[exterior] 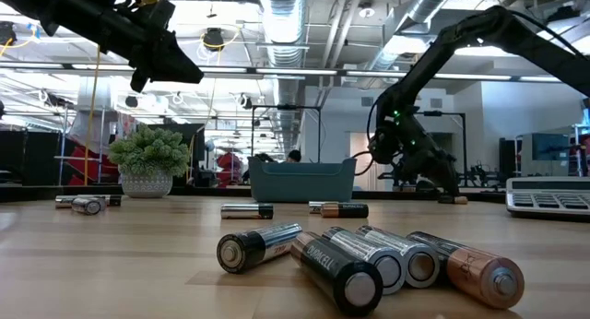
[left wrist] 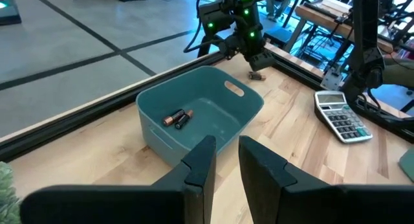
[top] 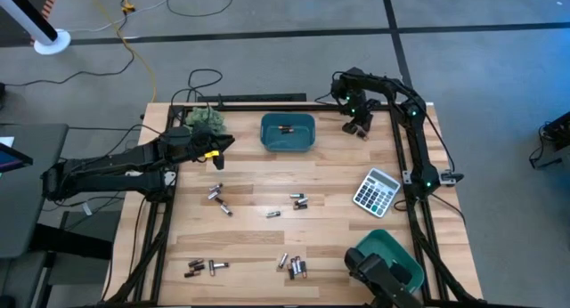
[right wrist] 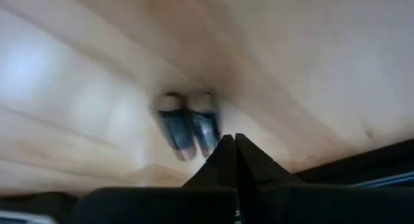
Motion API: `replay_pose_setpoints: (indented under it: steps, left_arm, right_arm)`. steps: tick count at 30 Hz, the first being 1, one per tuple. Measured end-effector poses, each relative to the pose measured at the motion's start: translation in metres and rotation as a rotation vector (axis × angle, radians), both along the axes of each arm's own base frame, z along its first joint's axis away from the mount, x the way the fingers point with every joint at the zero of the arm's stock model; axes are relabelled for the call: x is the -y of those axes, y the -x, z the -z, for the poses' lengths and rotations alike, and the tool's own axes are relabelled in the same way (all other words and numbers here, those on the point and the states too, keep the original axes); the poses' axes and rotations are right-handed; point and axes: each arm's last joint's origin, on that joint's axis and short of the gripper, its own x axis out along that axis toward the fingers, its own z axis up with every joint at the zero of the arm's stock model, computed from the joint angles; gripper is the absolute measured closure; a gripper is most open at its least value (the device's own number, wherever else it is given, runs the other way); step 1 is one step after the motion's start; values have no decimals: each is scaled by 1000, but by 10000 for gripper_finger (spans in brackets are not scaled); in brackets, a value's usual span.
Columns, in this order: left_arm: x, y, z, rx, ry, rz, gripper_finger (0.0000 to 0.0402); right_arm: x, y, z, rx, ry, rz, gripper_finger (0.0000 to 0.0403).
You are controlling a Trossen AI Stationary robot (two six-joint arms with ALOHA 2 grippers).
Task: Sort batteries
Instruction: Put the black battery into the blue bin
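Hovering low at the upper right of the surface (top: 258,188), right gripper (top: 359,130) has its fingers pressed together on nothing; two batteries (right wrist: 187,130) lie side by side just beyond its tips. Left gripper (top: 216,157), upper left beside the plant (top: 207,119), sits raised with a narrow gap between its fingers, empty. Teal bin (top: 288,133) at top centre holds two batteries (left wrist: 178,118). Other batteries lie scattered mid-surface (top: 220,199) and along the lower edge (top: 293,266). Calculator (top: 376,190) at right, second bin (top: 390,253) lower right.
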Motion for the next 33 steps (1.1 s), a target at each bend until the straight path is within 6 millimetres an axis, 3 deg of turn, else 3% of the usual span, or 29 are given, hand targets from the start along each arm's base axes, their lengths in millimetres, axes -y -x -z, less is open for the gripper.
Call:
replay_pose_setpoints:
  steps: [6,11,16,27,33]
  left_arm:
    - [0,0,0,-2,-1,6,340]
    - [0,0,0,-8,-12,8,340]
    - [0,0,0,-9,-12,15,340]
    - [1,0,0,2,9,27,340]
    - [1,0,0,7,16,25,340]
  right_arm:
    - [-3,2,-32,56,94,18,395]
    - [-4,3,-47,89,157,39,386]
    - [-5,-2,-46,108,175,21,345]
    - [6,-13,-42,222,274,-68,195]
    - [13,-7,-30,199,241,-66,175]
